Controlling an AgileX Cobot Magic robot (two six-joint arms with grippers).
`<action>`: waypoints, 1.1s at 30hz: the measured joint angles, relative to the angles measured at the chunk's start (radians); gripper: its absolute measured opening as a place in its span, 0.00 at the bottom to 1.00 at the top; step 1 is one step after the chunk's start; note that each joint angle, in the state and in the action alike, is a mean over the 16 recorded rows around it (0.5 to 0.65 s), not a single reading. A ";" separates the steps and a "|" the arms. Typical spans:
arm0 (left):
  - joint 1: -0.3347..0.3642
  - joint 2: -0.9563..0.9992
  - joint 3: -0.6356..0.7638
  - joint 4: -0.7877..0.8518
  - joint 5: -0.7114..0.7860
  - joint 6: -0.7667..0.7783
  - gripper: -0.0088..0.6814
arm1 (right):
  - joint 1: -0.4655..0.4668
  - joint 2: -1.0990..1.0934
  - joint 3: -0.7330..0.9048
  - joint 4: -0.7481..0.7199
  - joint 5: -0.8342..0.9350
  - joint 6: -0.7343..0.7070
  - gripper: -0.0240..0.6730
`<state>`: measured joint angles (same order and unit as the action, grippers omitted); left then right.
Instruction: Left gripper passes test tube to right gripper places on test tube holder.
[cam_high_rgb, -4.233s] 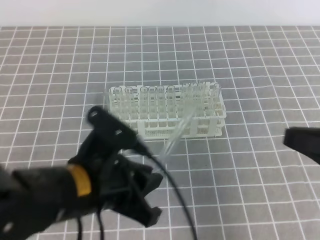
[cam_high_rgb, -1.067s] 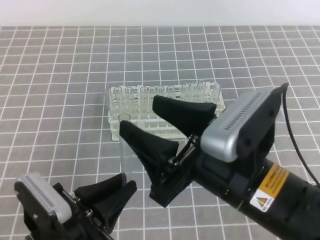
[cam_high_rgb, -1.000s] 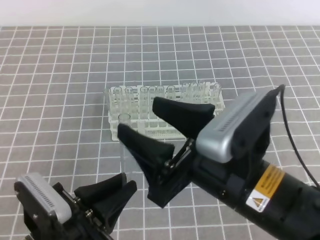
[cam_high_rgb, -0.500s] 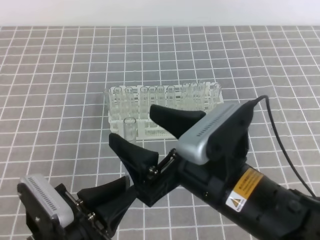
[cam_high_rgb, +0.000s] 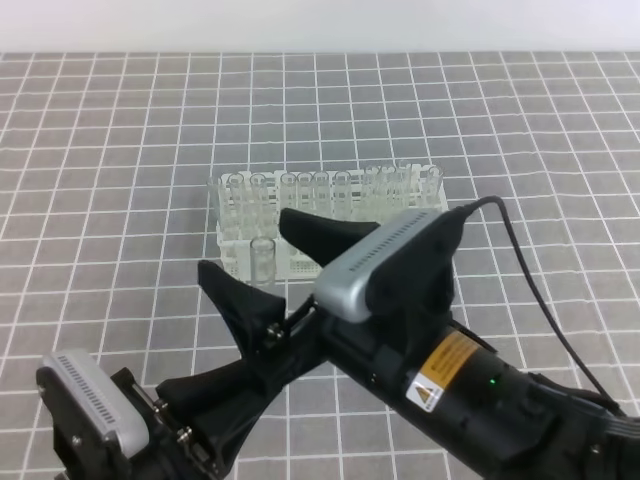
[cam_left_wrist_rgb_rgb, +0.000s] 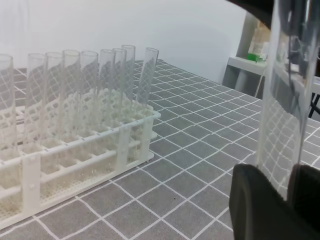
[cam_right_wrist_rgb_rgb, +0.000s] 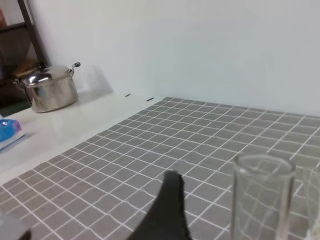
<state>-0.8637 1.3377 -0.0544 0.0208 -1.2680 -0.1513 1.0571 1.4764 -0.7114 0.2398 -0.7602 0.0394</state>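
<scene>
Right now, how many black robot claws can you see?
2. The black two-fingered left gripper sits at the bottom left, shut on the slender clear test tube. The black wedge-jawed right gripper reaches in from the right, open, its jaws either side of that tube.

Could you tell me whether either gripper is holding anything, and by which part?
The left gripper holds the test tube upright by its lower end; the right gripper stands open around it.
</scene>
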 joint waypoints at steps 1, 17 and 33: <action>0.000 0.000 0.000 0.000 0.008 0.001 0.02 | 0.000 0.005 -0.003 0.000 -0.001 0.003 0.13; 0.000 0.000 0.000 0.007 0.008 0.032 0.02 | 0.000 0.031 -0.024 -0.035 0.006 0.032 0.09; 0.000 -0.001 0.001 0.009 -0.033 0.021 0.02 | 0.000 0.031 -0.024 -0.086 -0.007 0.039 0.05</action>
<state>-0.8634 1.3370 -0.0539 0.0300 -1.3013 -0.1299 1.0571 1.5078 -0.7354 0.1536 -0.7671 0.0780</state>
